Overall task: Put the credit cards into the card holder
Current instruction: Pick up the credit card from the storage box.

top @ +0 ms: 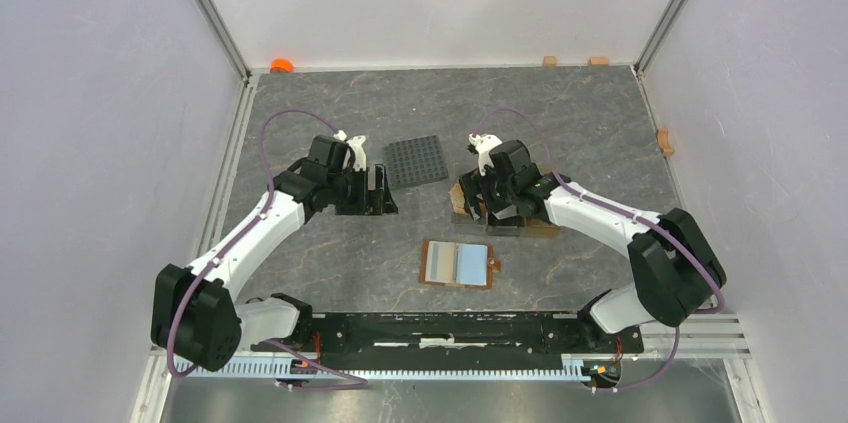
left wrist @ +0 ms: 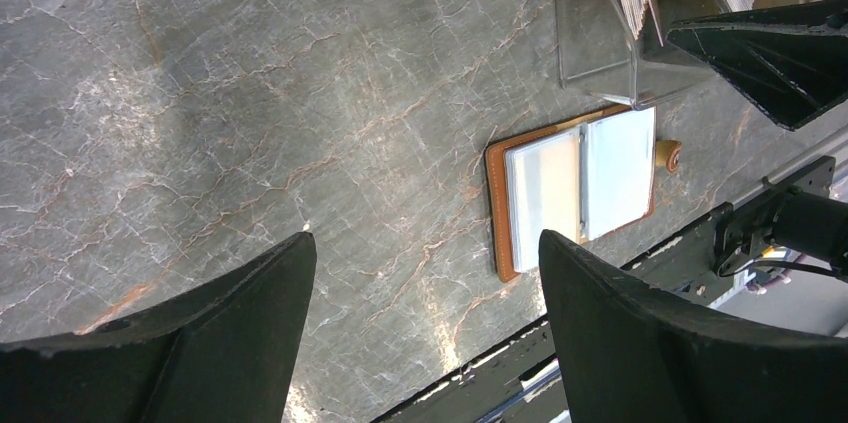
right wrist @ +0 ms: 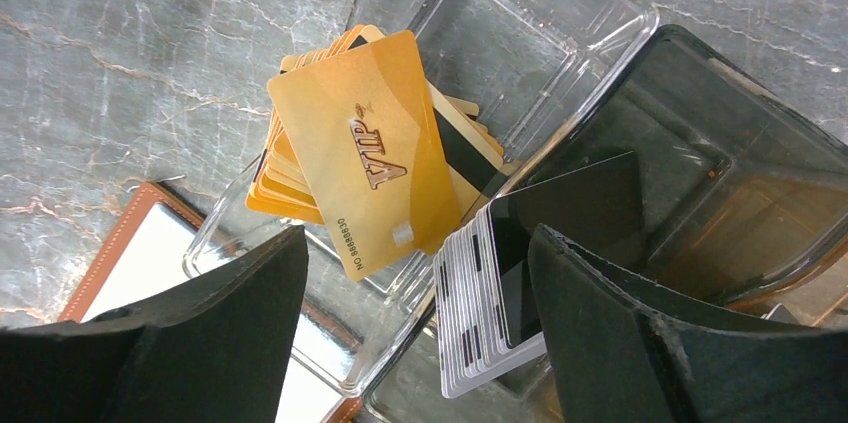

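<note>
**Now hovering: right jaws spread over loose card stacks**

The right gripper [right wrist: 418, 243] is hanging above the clear amber-tinted plastic compartment stand [right wrist: 560, 33], its fingers [right wrist: 200, 343] standing wide apart and gripping nothing. The left gripper [left wrist: 428, 243] is likewise gaping, with nothing in it, over the grey marbled tabletop [left wrist: 200, 93].

Trouble is likeliest at the pinch. The fanned stack of yellow-gold plastic VIP cards [right wrist: 365, 168] is lying loose and askew, so closing jaws could be catching several cards at once or skidding the top one off. A finger could also be striking the stand's thin wall and shifting it, or snagging the leaning stack of grey plastic cards topped by a black one [right wrist: 520, 273].

The gold stack is sitting in the centre of the right wrist frame, just beyond the fingertips and nearer the left-of-frame one, touching neither. The brown leather folding card holder [top: 458, 263] is lying open at lower centre of the top frame, near the stand but apart from it.
</note>
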Controlling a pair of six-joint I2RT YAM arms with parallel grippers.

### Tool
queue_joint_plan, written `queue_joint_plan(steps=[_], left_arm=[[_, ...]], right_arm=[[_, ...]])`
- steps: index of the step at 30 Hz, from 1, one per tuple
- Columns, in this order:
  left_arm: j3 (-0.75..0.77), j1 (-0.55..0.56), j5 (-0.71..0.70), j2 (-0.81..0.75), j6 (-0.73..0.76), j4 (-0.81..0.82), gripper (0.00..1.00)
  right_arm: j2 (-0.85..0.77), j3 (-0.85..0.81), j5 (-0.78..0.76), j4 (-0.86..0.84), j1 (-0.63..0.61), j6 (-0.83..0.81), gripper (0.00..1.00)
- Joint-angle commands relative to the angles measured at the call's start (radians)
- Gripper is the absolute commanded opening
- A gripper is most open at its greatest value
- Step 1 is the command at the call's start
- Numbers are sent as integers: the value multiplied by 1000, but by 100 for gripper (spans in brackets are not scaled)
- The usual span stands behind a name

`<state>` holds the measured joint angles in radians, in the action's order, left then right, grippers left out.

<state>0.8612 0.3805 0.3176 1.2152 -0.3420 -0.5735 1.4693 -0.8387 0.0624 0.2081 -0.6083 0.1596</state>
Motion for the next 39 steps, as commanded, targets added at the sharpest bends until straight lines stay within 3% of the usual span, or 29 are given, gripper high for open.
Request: queue_joint_plan(steps=[1,7,10,15,18,26,39], left_arm=[[1,-8,18,-14,43,11,88],[2,-9,22,-12,44,11,88],[2,-11,22,-12,44,11,88],[2,-10,24,-10,44,11,88],[3,-10,25,-9,44,11,88],[2,-10,34,-4,44,12,88],[1,-10,44,-6,49,12,88]], right_arm=[[-31,21,80,2,-10,72,83],[-70,28,124,-11,-10,100,77],[-94,36,106,-37,-19,98,80],[-95,-15,-52,-20,-87,86,85],[-60,-60,-231,5,-161,93,85],[68,-161,-454,-5,-281,158,70],[194,-236,-533,-51,-315,153,49]])
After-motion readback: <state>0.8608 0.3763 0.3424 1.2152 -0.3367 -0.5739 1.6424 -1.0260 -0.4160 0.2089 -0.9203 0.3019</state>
